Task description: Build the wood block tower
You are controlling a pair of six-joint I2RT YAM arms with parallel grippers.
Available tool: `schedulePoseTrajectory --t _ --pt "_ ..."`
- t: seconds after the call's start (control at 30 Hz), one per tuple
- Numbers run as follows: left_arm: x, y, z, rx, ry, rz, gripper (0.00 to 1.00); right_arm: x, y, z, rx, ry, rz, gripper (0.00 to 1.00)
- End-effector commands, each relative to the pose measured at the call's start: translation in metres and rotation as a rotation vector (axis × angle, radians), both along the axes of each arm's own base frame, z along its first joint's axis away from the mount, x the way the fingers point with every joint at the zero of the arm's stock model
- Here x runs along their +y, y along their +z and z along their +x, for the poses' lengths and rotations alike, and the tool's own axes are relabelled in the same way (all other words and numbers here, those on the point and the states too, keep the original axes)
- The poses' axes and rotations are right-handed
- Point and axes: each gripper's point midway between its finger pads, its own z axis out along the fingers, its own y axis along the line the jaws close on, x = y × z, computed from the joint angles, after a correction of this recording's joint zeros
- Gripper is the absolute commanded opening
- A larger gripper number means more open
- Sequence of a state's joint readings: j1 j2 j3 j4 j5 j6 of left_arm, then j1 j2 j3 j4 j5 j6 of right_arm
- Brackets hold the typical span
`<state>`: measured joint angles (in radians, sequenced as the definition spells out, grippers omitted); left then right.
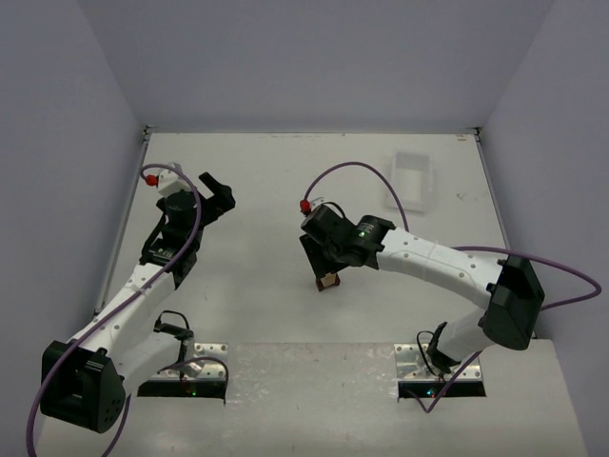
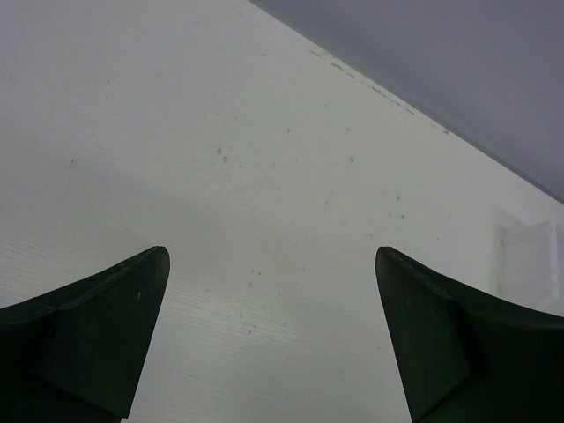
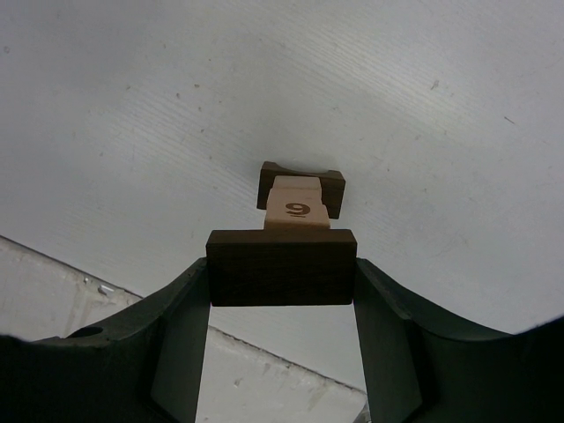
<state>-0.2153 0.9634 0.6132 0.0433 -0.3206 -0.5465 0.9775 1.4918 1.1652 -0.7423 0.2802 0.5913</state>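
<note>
Gripping a dark brown block [image 3: 282, 264], the right gripper [image 3: 282, 275] holds it just short of the tower [image 3: 300, 192] beyond its fingertips — tan block [image 3: 298, 210] on dark base [image 3: 303, 175] — while the left gripper [image 2: 273, 295] gapes wide above the table [image 2: 220, 132].

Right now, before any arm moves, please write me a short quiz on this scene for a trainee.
1. True or false: the left gripper is open and empty.
2. The right gripper is: A) open and empty; B) shut on the dark brown block; C) out of view.
3. Fill in: the light tan block rests on a ___ base block.
Key: 1 true; 2 B; 3 dark brown.
</note>
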Motion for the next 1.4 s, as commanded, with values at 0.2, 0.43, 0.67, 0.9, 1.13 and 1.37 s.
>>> schedulePoseTrajectory --t 0.2,0.43,0.67,0.9,1.13,1.37 --pt "-0.001 0.017 0.004 -0.055 -0.003 -0.005 1.0 0.005 0.006 0.005 -0.028 -0.04 0.034 0.41" --pt "0.0 0.017 0.004 -0.054 0.0 -0.004 1.0 0.0 0.006 0.007 -0.042 -0.058 0.016 0.42" --pt "-0.001 0.017 0.004 -0.055 -0.002 -0.005 1.0 0.0 0.003 0.006 -0.032 -0.052 0.012 0.43" --pt "-0.001 0.017 0.004 -0.055 -0.003 -0.005 1.0 -0.001 0.0 0.006 -0.03 -0.054 0.002 0.44" --pt "-0.002 0.017 0.003 -0.056 -0.012 -0.008 1.0 -0.001 -0.001 0.005 -0.023 -0.054 -0.001 0.47" --pt "-0.002 0.017 0.003 -0.057 -0.009 -0.007 1.0 0.001 -0.003 0.004 -0.015 -0.044 -0.003 0.5"
